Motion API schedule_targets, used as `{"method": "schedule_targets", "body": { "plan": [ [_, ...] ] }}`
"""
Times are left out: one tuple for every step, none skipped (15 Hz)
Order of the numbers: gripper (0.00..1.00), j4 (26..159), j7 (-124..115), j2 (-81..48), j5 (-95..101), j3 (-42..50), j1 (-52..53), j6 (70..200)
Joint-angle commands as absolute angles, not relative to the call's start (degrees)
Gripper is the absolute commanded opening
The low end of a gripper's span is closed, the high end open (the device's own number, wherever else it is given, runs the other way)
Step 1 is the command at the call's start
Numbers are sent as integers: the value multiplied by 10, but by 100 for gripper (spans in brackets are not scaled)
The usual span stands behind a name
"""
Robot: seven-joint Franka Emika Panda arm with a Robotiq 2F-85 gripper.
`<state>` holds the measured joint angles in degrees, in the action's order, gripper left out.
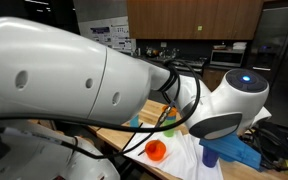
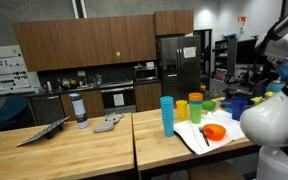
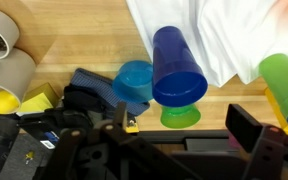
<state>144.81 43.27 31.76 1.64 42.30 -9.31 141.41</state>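
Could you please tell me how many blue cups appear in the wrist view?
2. A dark blue cup is at the edge of the white cloth; a lighter blue cup is beside it on the wooden table. Others may be hidden.

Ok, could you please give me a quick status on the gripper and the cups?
Gripper open, holding nothing. Dark blue cup nearest, just ahead, not gripped. Light blue cup right beside it.

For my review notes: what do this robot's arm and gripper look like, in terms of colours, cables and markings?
The arm has glossy, rounded white shells with dark grey bands at the joints. A blue light glows on one link, and black cables run alongside it. In the wrist view the gripper is matte black with two blocky fingers. No lettering is readable.
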Motion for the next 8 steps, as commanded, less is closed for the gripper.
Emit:
{"method": "schedule_targets", "body": {
  "plan": [
    [100,1448,426,313,7,406,-110,1414],
    [100,1448,420,313,8,402,-115,1415],
    [100,1448,417,313,8,401,-118,1415],
    [100,1448,416,313,9,401,-120,1415],
    [100,1448,416,313,9,401,-121,1415],
    [100,1448,416,313,9,401,-121,1415],
    [100,1448,416,313,9,401,-121,1415],
    [100,1448,416,313,9,401,-121,1415]
  ]
}}
